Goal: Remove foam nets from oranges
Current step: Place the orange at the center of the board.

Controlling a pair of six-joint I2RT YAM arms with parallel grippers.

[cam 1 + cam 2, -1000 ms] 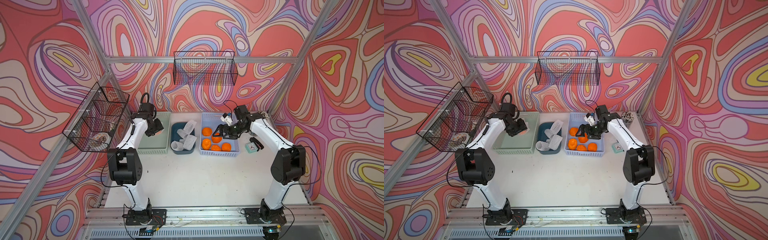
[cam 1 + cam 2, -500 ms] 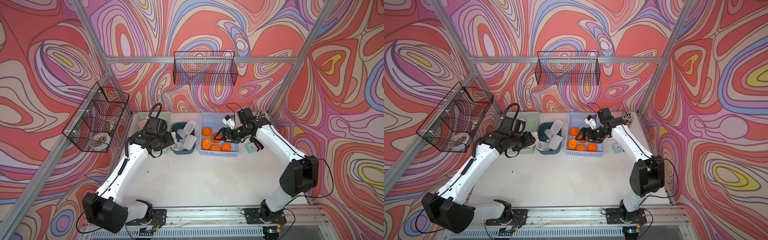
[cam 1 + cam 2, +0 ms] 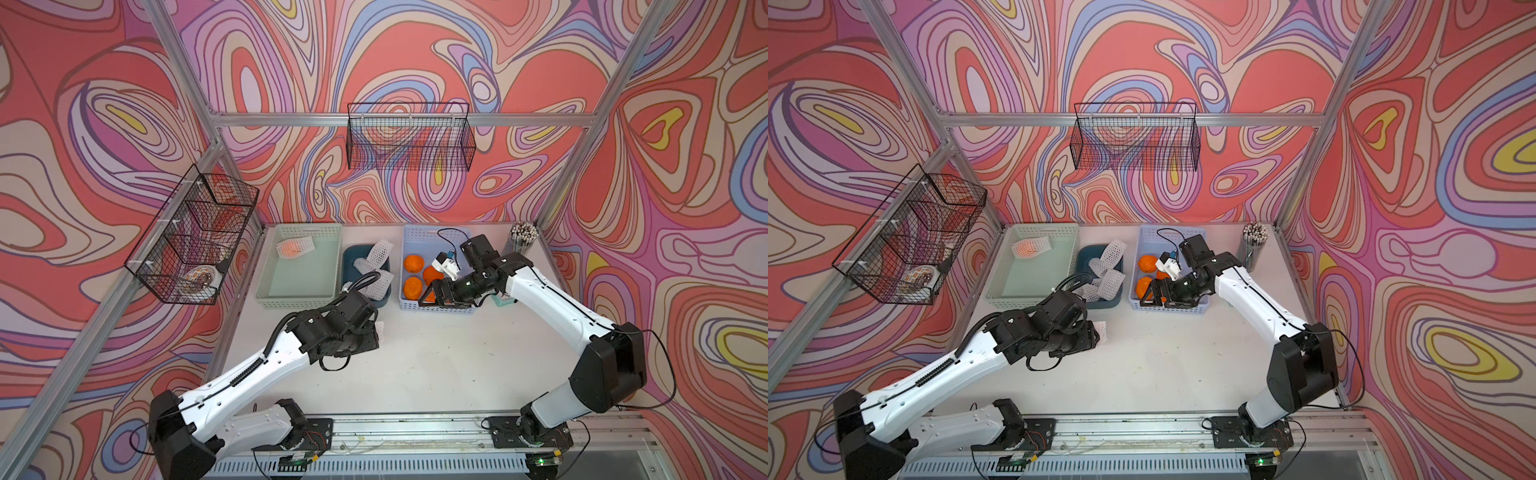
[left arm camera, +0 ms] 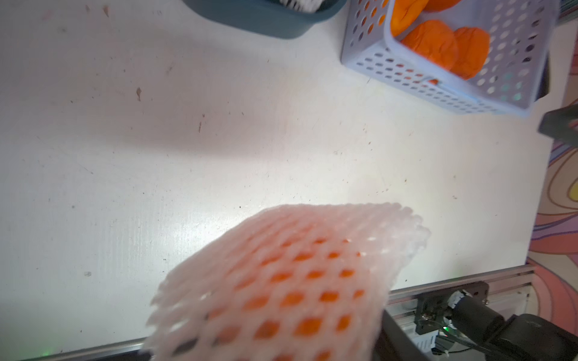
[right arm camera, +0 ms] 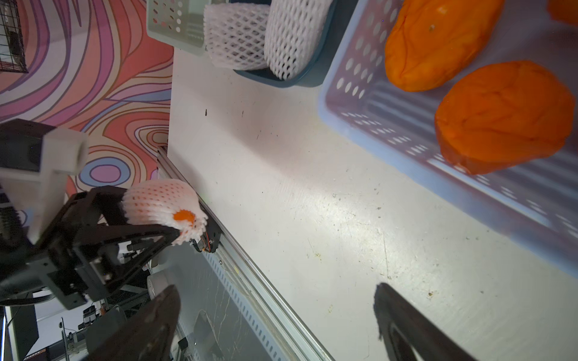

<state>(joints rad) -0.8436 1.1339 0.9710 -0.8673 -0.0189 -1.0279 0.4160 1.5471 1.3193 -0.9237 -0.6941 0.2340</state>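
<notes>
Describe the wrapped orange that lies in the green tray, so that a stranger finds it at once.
At the back of the white table, the pale green tray is the container nearest the side wire basket. The wrapped orange lies alone at its far end. Its neighbours are bare oranges or empty nets.

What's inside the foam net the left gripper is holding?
An orange shows through the foam net's holes and at its open end; foam hides the rest.

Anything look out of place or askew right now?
Only one small thing: a foam net pokes up over the far rim of the dark blue bin, leaning out rather than lying inside. The bare oranges sit inside their basket.
</notes>
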